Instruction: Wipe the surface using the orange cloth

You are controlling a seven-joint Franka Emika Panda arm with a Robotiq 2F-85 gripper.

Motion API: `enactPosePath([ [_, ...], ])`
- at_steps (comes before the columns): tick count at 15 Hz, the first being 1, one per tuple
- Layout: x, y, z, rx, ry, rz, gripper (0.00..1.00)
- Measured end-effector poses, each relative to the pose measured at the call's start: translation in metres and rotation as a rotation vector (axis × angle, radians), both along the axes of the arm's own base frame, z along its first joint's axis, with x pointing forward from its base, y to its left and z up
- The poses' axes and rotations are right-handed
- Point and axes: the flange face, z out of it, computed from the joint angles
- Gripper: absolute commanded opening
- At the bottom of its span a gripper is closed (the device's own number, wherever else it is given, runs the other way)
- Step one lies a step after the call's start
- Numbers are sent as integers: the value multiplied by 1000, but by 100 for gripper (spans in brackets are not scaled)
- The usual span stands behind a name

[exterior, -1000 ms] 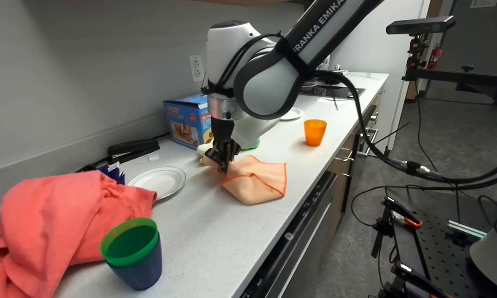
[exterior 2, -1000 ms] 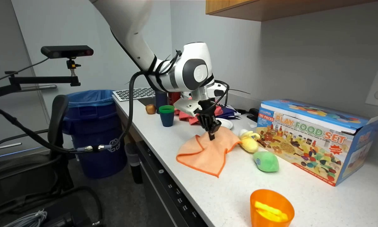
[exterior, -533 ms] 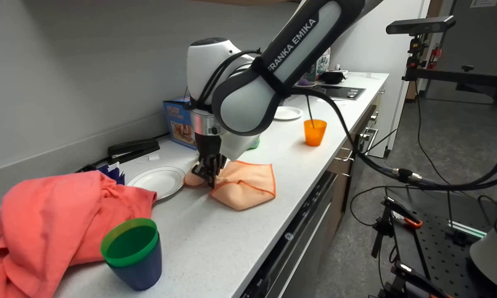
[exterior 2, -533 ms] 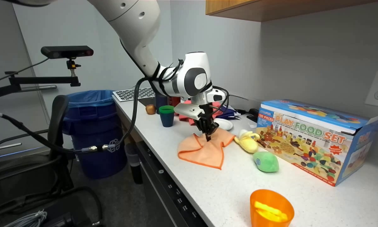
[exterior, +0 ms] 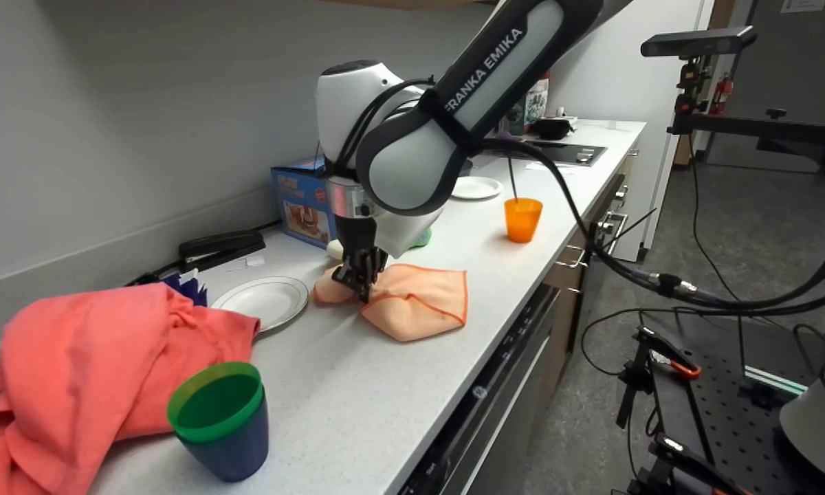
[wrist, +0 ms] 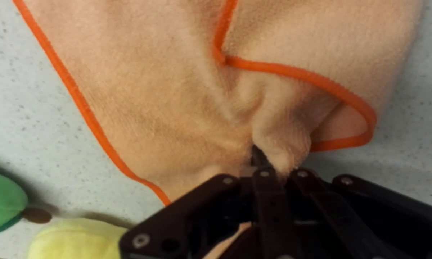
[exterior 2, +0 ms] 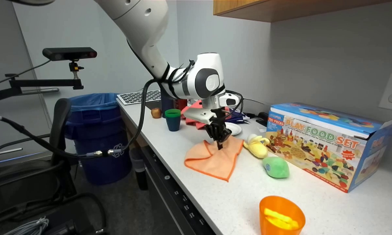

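The pale orange cloth [exterior: 419, 306] with a darker orange hem lies partly folded on the light grey-white surface [exterior: 330, 392]. The cloth also shows in an exterior view [exterior 2: 212, 163] and fills much of the wrist view [wrist: 154, 90]. My gripper [exterior: 363, 294] points down and is shut on a bunched fold near the cloth's middle. In the wrist view the pinched fold rises between the fingers [wrist: 278, 168]; the fingertips are partly hidden by fabric. The rest of the cloth spreads flat around the gripper, on the counter [exterior 2: 241, 202].
A white plate [exterior: 268, 301], coral-red cloth [exterior: 103, 371] and stacked cups [exterior: 220, 419] stand on one side. A yellow plush [exterior 2: 258, 148], green plush [exterior 2: 276, 167] and toy box [exterior 2: 320, 147] are near the wall. An orange cup [exterior 2: 266, 222] stands farther along; the counter edge is close.
My gripper first dragged the cloth toward the white plate, then part of the way back toward the orange cup. The gripper stays shut on the cloth. The other objects have not moved.
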Motion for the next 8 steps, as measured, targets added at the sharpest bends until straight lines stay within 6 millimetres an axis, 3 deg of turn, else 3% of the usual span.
enactPosePath([
  [8,-34,-65,0,-25,38,-163,2],
])
